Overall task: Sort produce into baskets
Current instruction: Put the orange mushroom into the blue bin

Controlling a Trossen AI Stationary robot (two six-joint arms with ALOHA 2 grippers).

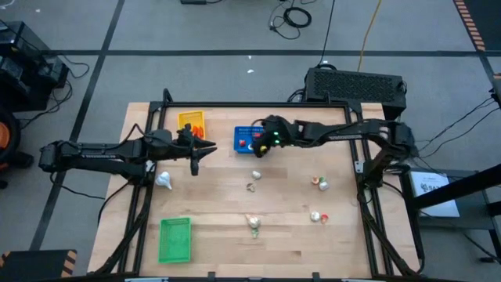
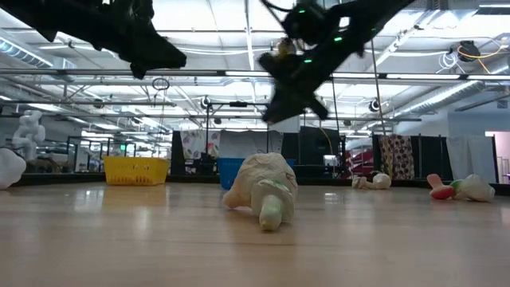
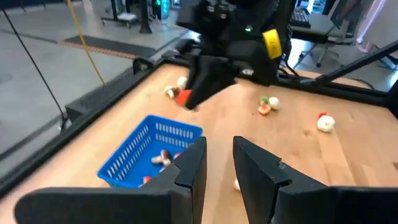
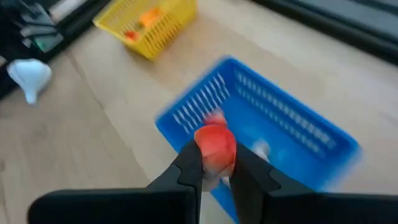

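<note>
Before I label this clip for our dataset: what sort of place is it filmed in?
Probably a robotics lab or workshop hall: a wooden table with two dark arms mounted on a frame, cables trailing over the grey floor, and beyond it an open industrial ceiling with strip lights and equipment racks.

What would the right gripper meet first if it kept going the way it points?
Probably the blue basket: the right gripper, shut on a red-and-white piece, points down into it. Depth is unclear, so it may strike the near rim first.
</note>
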